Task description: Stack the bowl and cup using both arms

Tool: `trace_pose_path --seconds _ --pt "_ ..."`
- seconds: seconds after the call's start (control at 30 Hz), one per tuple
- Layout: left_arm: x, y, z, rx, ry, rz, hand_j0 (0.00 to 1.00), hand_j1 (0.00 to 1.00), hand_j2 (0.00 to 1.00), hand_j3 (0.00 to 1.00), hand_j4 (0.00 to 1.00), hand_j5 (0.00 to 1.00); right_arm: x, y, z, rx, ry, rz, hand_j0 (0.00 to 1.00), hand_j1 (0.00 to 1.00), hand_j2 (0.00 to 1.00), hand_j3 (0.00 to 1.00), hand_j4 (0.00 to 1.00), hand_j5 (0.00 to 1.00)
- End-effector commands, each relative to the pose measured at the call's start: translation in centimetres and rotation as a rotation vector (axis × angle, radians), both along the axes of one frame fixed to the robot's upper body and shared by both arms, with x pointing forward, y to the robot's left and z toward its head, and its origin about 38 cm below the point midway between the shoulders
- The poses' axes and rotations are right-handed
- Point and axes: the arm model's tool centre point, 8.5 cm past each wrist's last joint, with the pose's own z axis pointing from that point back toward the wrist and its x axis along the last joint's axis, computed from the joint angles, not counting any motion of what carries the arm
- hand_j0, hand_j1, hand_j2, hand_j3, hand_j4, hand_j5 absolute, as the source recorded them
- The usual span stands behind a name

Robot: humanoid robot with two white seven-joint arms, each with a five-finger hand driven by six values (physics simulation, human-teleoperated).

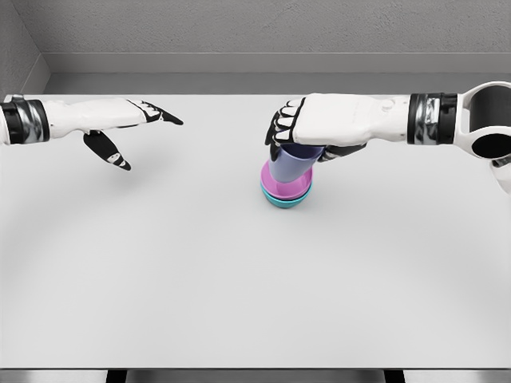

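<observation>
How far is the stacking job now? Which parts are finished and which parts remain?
Done: the pink bowl sits nested in the teal bowl on the table. In hand: the right hand grips the purple cup from above, its base down in the pink bowl. Left: releasing the cup and pulling the hand away. The left hand hangs open at the left, holding nothing.

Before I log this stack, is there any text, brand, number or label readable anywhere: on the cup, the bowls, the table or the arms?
None: no readable text in the head view.
Purple cup, held by the right hand: plain.
Pink bowl and teal bowl: plain.
Table: bare white.
Left hand, fingers open, and both arms: only black and white panels, no lettering.
</observation>
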Motion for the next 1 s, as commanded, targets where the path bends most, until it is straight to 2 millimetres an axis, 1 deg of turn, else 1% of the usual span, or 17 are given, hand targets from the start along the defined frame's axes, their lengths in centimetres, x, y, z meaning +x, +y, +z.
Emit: trace_pose_path --seconds 0.0,0.1,0.17,0.37,0.57,0.63,0.7,0.97 --pt "0.0 0.0 0.1 -0.006 0.002 0.003 1.0 1.0 1.0 1.0 1.0 1.0 0.2 -0.2 0.0 0.006 0.009 -0.009 0.49 0.49 0.49 0.49 0.49 0.49" --pt "0.0 0.0 0.1 -0.006 0.002 0.003 1.0 1.0 1.0 1.0 1.0 1.0 0.3 -0.3 -0.2 0.004 0.013 -0.015 0.49 0.49 0.49 0.49 0.49 0.49" --pt "0.0 0.0 0.1 -0.006 0.002 0.003 1.0 1.0 1.0 1.0 1.0 1.0 0.3 -0.1 -0.6 -0.003 0.021 -0.011 0.49 0.49 0.49 0.49 0.49 0.49" --pt "0.0 0.0 0.0 -0.005 0.004 0.002 1.0 1.0 1.0 1.0 1.0 1.0 0.2 0.4 -0.7 0.002 0.025 0.0 0.49 0.49 0.49 0.49 0.49 0.49" --pt "0.0 0.0 0.0 -0.005 0.004 0.002 1.0 1.0 1.0 1.0 1.0 1.0 0.2 0.3 -0.9 0.002 0.029 -0.002 0.49 0.49 0.49 0.49 0.49 0.49" --pt "0.0 0.0 0.0 -0.005 0.004 0.002 1.0 1.0 1.0 1.0 1.0 1.0 0.5 0.1 -1.1 0.001 0.037 -0.015 0.49 0.49 0.49 0.49 0.49 0.49" --pt "0.0 0.0 0.0 -0.005 0.004 0.002 1.0 1.0 1.0 1.0 1.0 1.0 0.5 0.2 -1.4 -0.005 0.044 -0.011 0.49 0.49 0.49 0.49 0.49 0.49" --pt "0.0 0.0 0.0 -0.005 0.004 0.002 1.0 1.0 1.0 1.0 1.0 1.0 0.5 0.2 -1.7 -0.011 0.051 -0.012 0.49 0.49 0.49 0.49 0.49 0.49"
